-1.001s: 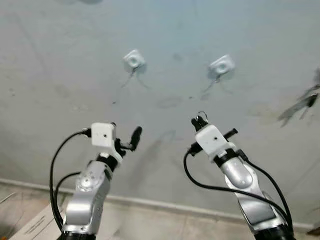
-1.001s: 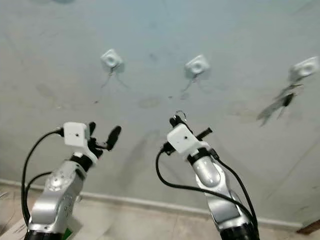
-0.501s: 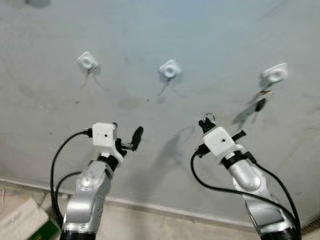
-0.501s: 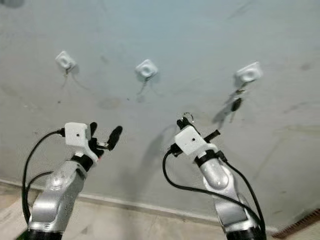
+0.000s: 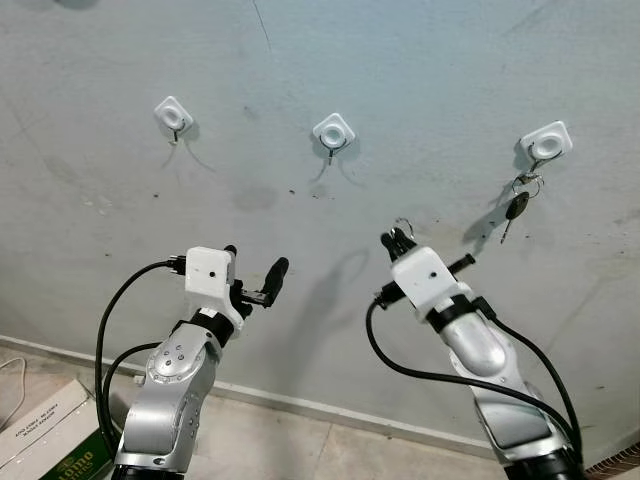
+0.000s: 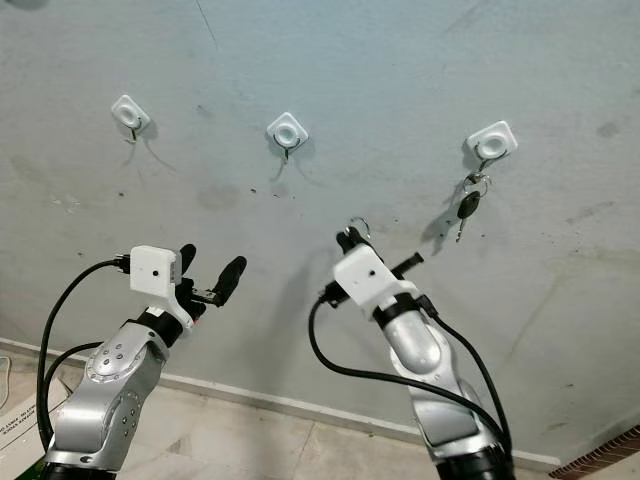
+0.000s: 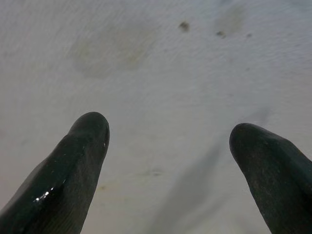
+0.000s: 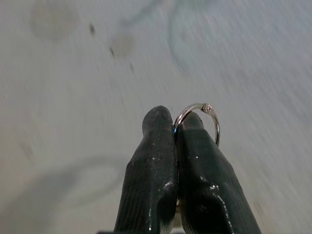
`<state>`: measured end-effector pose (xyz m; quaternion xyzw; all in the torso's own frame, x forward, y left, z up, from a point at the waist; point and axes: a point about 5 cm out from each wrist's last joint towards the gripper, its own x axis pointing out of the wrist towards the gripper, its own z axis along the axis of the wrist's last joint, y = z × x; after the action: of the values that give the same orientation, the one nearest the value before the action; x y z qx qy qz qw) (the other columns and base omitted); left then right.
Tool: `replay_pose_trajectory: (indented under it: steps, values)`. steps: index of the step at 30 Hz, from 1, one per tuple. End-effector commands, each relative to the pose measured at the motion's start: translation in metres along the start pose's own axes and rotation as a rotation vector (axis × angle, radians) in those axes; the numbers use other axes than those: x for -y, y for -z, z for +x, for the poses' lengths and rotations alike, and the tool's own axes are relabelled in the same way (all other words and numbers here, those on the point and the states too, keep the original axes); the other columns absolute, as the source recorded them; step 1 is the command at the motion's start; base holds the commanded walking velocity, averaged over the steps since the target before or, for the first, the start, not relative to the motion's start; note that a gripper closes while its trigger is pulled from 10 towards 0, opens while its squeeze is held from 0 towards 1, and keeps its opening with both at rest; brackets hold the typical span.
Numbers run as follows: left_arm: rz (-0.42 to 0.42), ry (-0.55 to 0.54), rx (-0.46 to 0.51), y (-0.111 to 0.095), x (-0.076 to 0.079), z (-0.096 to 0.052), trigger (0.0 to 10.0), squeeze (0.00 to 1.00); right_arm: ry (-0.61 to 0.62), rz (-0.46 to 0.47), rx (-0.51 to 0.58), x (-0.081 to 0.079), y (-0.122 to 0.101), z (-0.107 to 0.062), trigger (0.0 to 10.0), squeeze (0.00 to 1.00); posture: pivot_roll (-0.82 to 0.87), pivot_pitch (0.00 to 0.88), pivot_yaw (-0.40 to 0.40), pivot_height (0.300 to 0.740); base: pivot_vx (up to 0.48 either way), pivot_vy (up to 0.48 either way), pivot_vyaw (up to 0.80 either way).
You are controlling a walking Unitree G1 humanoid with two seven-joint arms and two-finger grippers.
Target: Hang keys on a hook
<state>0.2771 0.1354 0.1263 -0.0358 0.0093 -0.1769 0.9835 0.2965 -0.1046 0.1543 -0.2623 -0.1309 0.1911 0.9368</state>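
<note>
Your right gripper (image 5: 397,238) is raised before the pale wall (image 5: 420,60), its two black fingers (image 8: 156,161) pressed together and pinching a silver key ring (image 8: 204,114), whose loop rises just past the fingertips; the keys themselves are hidden behind the fingers. Three white hooks sit in a row on the wall. The middle hook (image 5: 333,131) lies at about 11 o'clock from that gripper, well apart, and it is bare. The left hook (image 5: 173,113) is also bare. The right hook (image 5: 546,145), at about 2 o'clock from the gripper, already carries a black-headed key (image 5: 515,208) hanging below it on a small ring. Your left gripper (image 5: 252,275) is held up at similar height, near the wall, with its fingers (image 7: 73,161) spread wide and nothing between them. A cardboard box (image 5: 50,430) rests on the floor at 7 o'clock from your left arm.
</note>
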Motion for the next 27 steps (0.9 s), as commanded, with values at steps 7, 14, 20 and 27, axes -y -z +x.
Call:
replay_pose_trajectory:
  steps: [7,14,20,27]
  values:
    - [0.042,0.022,-0.006,-0.005,-0.001,-0.008,10.0,0.0,0.014,0.04,0.078,-0.01,-0.018,0.033,10.0,0.0,0.07,0.0,0.061,0.74,0.0,0.0,0.0]
    - [0.037,0.04,-0.008,-0.006,0.004,-0.012,10.0,0.0,0.067,0.053,0.117,-0.009,-0.027,0.044,10.0,0.0,0.08,0.0,0.053,0.74,0.0,0.0,0.0]
    - [0.011,0.106,-0.014,-0.007,0.012,-0.011,10.0,0.0,0.128,0.06,0.118,-0.003,-0.029,0.042,10.0,0.0,0.08,0.003,0.059,0.74,0.0,0.0,0.0]
    - [0.013,0.21,0.001,-0.012,0.025,-0.012,10.0,0.0,0.149,0.068,0.138,-0.005,-0.033,0.044,10.0,0.0,0.08,0.0,0.067,0.74,0.0,0.0,0.0]
